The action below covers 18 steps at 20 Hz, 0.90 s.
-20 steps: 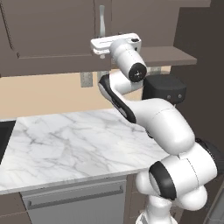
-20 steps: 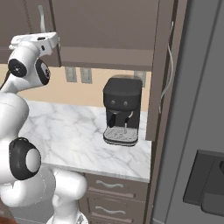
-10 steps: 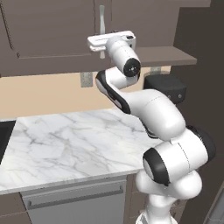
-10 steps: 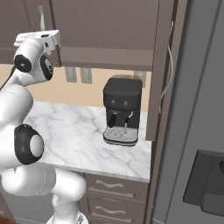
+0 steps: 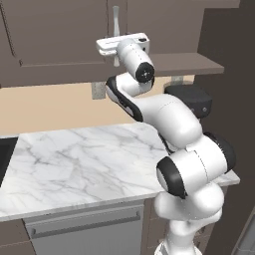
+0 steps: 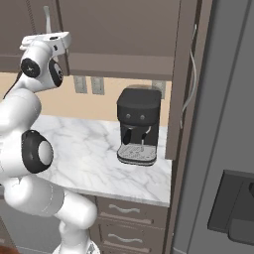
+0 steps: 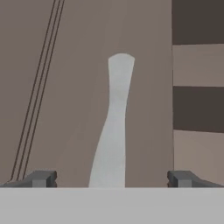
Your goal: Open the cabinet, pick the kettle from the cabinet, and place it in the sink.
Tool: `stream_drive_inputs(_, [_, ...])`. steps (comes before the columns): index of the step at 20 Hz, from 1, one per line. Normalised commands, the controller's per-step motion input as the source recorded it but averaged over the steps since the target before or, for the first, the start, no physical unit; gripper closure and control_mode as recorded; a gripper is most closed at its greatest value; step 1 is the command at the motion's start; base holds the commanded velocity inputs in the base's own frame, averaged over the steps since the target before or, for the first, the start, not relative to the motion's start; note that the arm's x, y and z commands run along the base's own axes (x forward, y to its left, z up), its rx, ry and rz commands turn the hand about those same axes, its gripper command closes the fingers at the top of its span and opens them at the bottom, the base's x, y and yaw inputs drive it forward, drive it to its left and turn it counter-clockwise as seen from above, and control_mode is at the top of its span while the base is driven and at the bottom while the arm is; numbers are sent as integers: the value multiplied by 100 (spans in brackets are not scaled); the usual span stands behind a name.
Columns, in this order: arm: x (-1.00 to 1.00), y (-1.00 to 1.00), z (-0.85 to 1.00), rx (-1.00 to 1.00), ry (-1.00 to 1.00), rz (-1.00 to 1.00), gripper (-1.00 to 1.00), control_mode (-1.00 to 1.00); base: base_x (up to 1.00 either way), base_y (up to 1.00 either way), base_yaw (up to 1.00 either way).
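Observation:
The cabinet [image 5: 60,35] is dark brown, and the door facing me is closed. Its long silver handle [image 7: 114,127] rises between my open gripper's [image 7: 111,179] two dark fingertips without touching either. In the left base view the white hand holds the gripper [image 5: 116,49] right at the lower end of that handle [image 5: 115,20]. The right base view shows the gripper [image 6: 45,38] below the same handle [image 6: 47,17]. The kettle is out of view. A black sliver at the counter's left edge [image 5: 5,157] may be the sink.
A black coffee machine [image 6: 139,126] stands on the marble counter [image 5: 84,159] to the right. Beyond it another cabinet door [image 6: 184,74] stands open, edge-on, with a curved handle. A grey front with a bar handle [image 5: 84,226] sits under the counter.
The hand has shifted slightly left, onto the door handle, while the arm's lower links swung round. The jaws stayed wide open.

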Motion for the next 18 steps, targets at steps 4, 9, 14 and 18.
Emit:
stream_drive_inputs(4, [25, 14, 0, 0, 0, -1, 100, -100, 0, 0, 0])
stream_drive_inputs(9, [24, 9, 0, 0, 0, -1, 100, -100, 0, 0, 0])
stream_drive_inputs(14, [23, 11, 0, 0, 0, 0, 100, -100, 0, 0, 0])
stream_drive_inputs(18, [17, 37, -5, 0, 8, 0, 100, -100, 0, 0, 0])
